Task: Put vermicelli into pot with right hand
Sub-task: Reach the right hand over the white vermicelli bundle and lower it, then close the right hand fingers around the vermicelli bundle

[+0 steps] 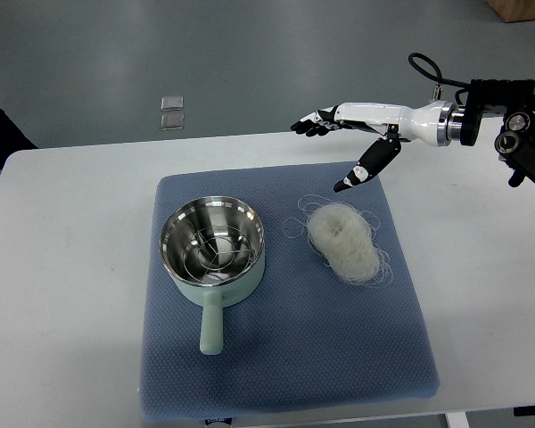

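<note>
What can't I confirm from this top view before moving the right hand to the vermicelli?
- Pot: a few strands lie inside, but reflections on the steel make the amount unclear.
- Vermicelli: its underside on the blue mat is hidden by the bundle itself.
- Right hand: open, but one steep view cannot show its height above the mat.
- Right arm: cut off at the right edge.
- Left hand: not in view.

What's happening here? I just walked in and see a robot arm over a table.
The robot's right hand hangs open above the far edge of a blue mat, holding nothing. A bundle of vermicelli lies on the mat just below it, beside a pale green pot. Only a few loose strands show in the pot.
</note>
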